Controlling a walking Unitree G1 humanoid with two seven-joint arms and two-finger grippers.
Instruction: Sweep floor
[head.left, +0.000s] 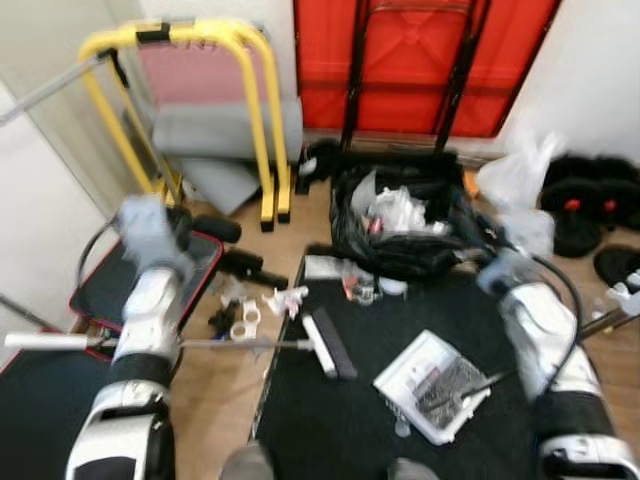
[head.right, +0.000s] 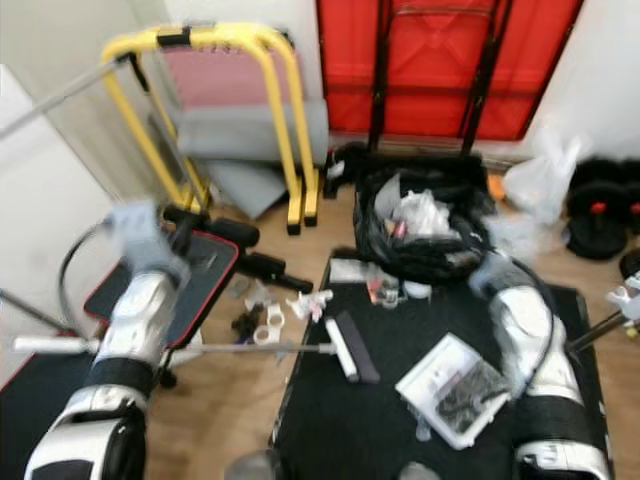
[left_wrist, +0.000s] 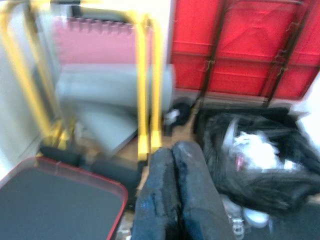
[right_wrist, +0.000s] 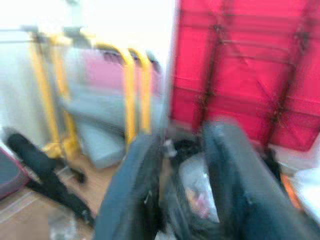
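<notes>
Seen from the robot's head, looking down. Nearest, a broom (head.left: 250, 345) lies flat across the wood floor (head.left: 215, 400), its head resting on a black mat (head.left: 330, 430). Beside it on the mat sits a white plastic box holding small dark parts. The left gripper (left_wrist: 176, 190) is raised above the broom, fingers pressed together on nothing. The right gripper (right_wrist: 182, 175) is lifted over the mat's right side, fingers parted, holding nothing. Scraps (head.left: 245, 318) lie scattered on the floor just past the broom. Farther off sits an open rubbish bag (head.left: 405, 225), then a yellow frame (head.left: 190, 110) by the wall. Sweeping appears not yet begun; next, a gripper must lower and take the broom handle.
</notes>
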